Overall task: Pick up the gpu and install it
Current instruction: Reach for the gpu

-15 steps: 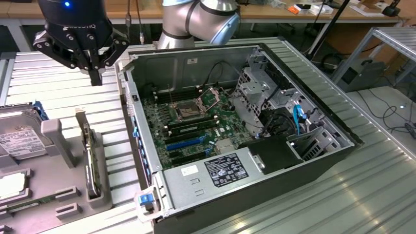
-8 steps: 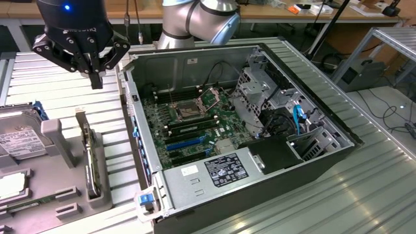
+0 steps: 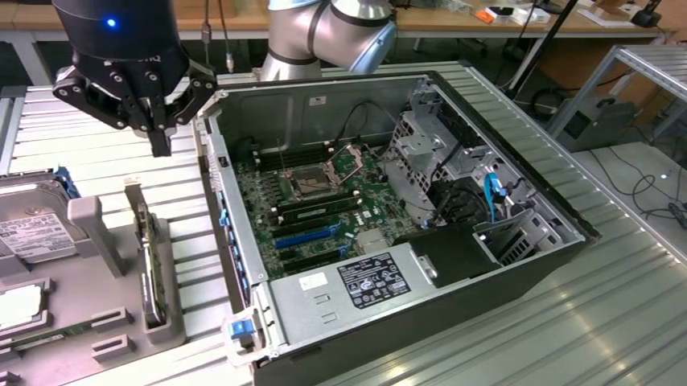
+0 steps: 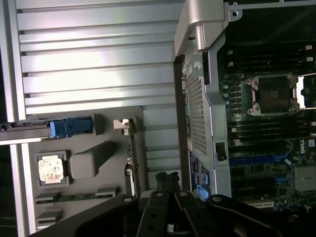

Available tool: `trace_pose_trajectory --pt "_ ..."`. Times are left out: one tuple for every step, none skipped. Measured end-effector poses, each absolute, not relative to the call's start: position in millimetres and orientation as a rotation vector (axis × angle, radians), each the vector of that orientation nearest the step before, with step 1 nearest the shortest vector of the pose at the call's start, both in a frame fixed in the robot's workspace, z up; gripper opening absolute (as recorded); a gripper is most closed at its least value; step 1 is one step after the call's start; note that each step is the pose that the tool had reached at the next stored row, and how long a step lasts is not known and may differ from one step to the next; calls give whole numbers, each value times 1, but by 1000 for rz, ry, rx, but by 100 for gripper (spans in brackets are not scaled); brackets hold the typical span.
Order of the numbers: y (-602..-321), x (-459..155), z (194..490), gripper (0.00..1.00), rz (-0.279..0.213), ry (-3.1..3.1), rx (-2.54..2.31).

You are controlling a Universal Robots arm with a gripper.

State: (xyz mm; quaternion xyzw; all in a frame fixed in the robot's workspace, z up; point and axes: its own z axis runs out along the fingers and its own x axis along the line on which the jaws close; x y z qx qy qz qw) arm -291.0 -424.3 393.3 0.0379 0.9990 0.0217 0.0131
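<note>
The gpu (image 3: 147, 256) stands on its long edge in a slot of the grey holder (image 3: 102, 318), a thin dark card with its silver bracket at the far end. My gripper (image 3: 161, 146) hangs above and behind the card, apart from it, fingers together and holding nothing. In the wrist view the gpu (image 4: 132, 160) appears edge-on with its bracket tab beside it, and my gripper (image 4: 167, 177) is close to its near end. The open computer case (image 3: 241, 233) lies to the exterior view's right of the holder, its blue expansion slots (image 3: 306, 236) exposed on the motherboard.
The holder also carries a silver hard drive (image 3: 30, 233), a processor chip (image 4: 51, 168) and memory sticks (image 4: 74, 196). A blue-handled part (image 4: 71, 127) lies across its edge. The case's side wall (image 4: 197, 113) rises right next to the gpu. Everything sits on a ribbed metal table (image 3: 601, 322).
</note>
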Motion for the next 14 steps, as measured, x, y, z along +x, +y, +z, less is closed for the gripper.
trace_pose_trajectory --pt "-426 -291 393 10 68 3112 118" --pt "-428 -291 393 10 68 3112 118" --pt "-430 -291 393 10 68 3112 118" --pt "-431 -291 393 10 68 3112 118" --pt "-432 -291 393 10 68 3112 118" --pt "-433 -291 393 10 68 3112 118" --pt "-434 -291 393 10 68 3112 118" --pt "-435 -291 393 10 68 3112 118" --pt "-436 -291 393 10 68 3113 118" --pt "-437 -291 393 10 68 3112 118" --pt "-437 -291 393 10 68 3112 118" --pt "-438 -291 393 10 68 3112 118" --pt "-439 -291 393 10 68 3112 118" --pt "-440 -291 393 10 68 3112 118"
